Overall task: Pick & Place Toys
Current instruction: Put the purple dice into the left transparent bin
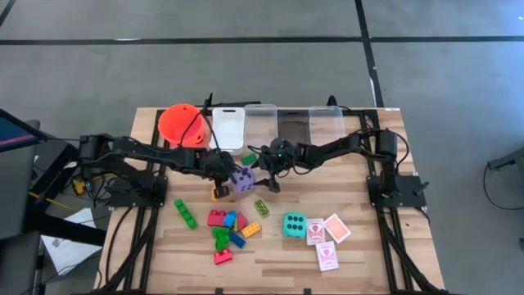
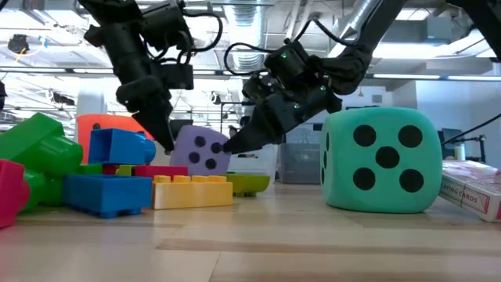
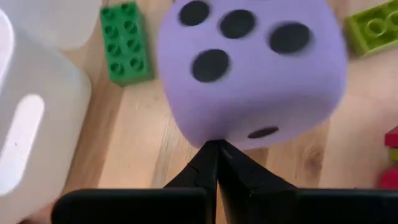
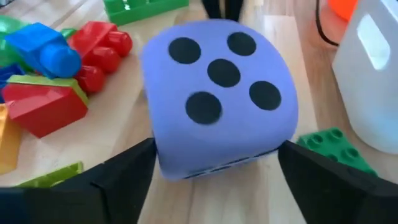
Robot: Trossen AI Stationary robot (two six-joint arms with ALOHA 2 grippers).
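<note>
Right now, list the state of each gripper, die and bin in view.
Left gripper: shut, tips against the purple die.
Right gripper: open, fingers astride the purple die.
Purple die: above the table, between both grippers.
Teal die: on the table, untouched.
White bin: upright.

We're in a robotics lab: two dark arms sit bolted to a wooden counter [image 1: 360,262] on a black frame, over bare grey concrete floor [image 1: 246,74] crossed by dark lines. Beyond the right pincer [image 2: 228,146], the low view shows an open industrial ceiling with strip lights [image 2: 438,76], cables and ducting, and monitors [image 2: 452,139] at workstations.
</note>
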